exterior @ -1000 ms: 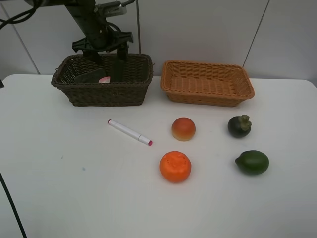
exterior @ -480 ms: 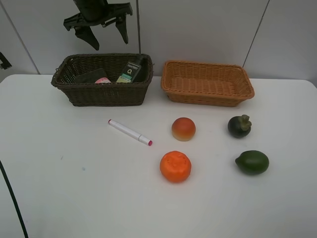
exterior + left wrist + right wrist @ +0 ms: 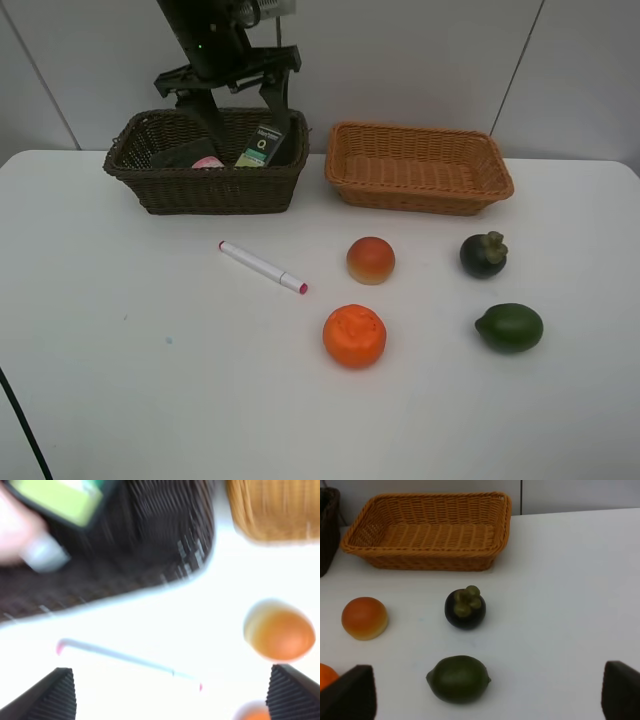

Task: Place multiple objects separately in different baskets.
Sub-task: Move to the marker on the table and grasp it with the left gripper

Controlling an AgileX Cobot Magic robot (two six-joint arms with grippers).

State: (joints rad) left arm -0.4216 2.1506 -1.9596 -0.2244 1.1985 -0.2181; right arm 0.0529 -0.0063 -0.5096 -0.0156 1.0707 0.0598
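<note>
My left gripper (image 3: 243, 110) hangs open and holds nothing just above the dark brown basket (image 3: 205, 185). In that basket lie a black bottle (image 3: 260, 145) with a green label, a pink bottle (image 3: 208, 162) and a dark eraser (image 3: 175, 155). On the table are the white marker (image 3: 262, 267), peach-coloured fruit (image 3: 370, 260), orange (image 3: 354, 335), mangosteen (image 3: 483, 254) and green fruit (image 3: 509, 327). The light basket (image 3: 420, 195) holds nothing. My right gripper (image 3: 487, 707) is open, high over the table near the green fruit (image 3: 458, 678) and mangosteen (image 3: 465, 610).
The white table (image 3: 120, 380) ends at a pale wall right behind both baskets. The two baskets stand side by side with a narrow gap between them. A black cable (image 3: 20, 420) runs along the table's left front edge.
My left gripper lifted out of the dark basket, leaving the black bottle leaning inside. It then shifted right and dropped back to just above the rim, still open.
</note>
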